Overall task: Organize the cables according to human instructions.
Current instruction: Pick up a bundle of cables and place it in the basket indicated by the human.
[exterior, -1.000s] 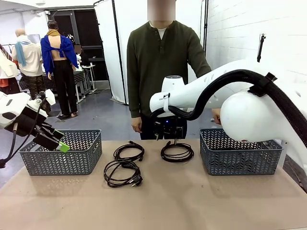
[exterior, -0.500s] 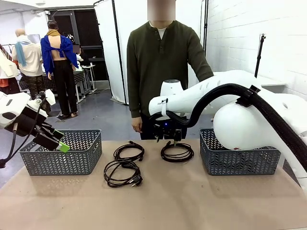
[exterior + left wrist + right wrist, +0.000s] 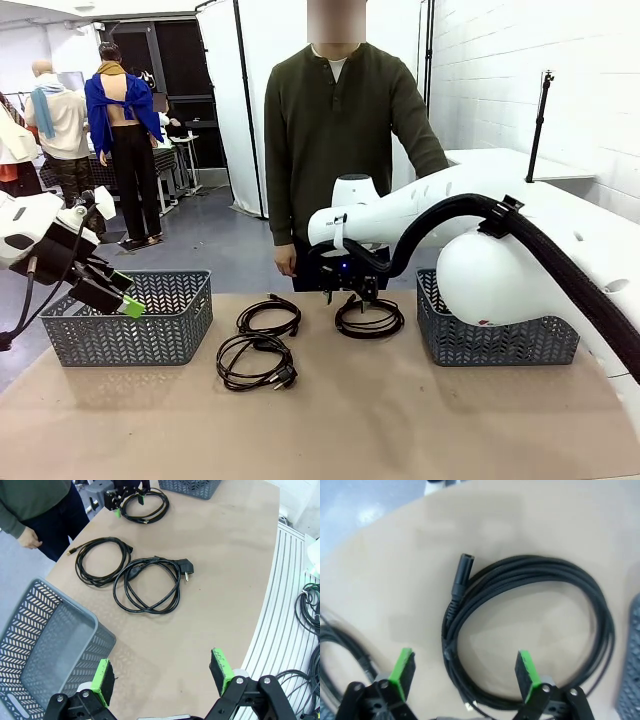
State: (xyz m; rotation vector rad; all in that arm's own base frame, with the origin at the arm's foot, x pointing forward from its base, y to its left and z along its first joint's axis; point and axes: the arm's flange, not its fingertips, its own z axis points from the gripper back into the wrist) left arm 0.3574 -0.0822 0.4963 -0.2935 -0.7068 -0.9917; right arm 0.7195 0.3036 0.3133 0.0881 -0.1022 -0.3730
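Coiled thin black power cable (image 3: 369, 318): rightmost of three on the tan table (image 3: 400, 420), beside the right grey lattice plastic basket (image 3: 500, 345). The right gripper (image 3: 465, 665) has descended over it, green pads wide apart and empty, so a grasp looks imminent. The left gripper (image 3: 162, 680) hangs agape, empty.

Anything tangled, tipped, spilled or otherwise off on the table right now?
Nothing stands out. The right cable, plugged cable and rear-left cable lie coiled flat on the table; the left basket and right basket stand upright. Right gripper open above the right cable, left gripper open by the left basket.
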